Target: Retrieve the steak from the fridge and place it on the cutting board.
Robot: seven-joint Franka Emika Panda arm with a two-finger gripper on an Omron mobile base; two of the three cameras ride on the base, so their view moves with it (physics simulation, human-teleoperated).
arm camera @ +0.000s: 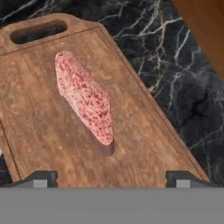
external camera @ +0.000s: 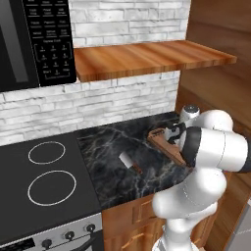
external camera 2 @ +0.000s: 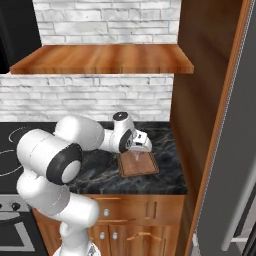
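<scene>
The small flat pinkish-red marbled steak (arm camera: 85, 98) lies on the small rectangular brown wooden cutting board (arm camera: 39, 135), running lengthwise down the middle of it, with bare wood on every side. In the hand view the board's slotted handle end (arm camera: 38, 31) is at the top left, beyond the far end of the meat. The board rests on the black white-veined marble counter (arm camera: 175, 70), near the counter's right end and close to the tall brown wooden cabinet side (external camera 2: 200, 100).

The white arm's two-finger gripper (arm camera: 111, 178) hangs just above the board, its two dark fingertips (arm camera: 41, 178) spread wide apart with nothing between them; the steak sits clear of both tips. In the right base view the hand (external camera 2: 137, 142) hovers over the board's far end.

A small white-and-brown stick-like item (external camera: 128, 163) lies on the counter left of the board, well apart from it, toward the black glass cooktop (external camera: 44, 181)
</scene>
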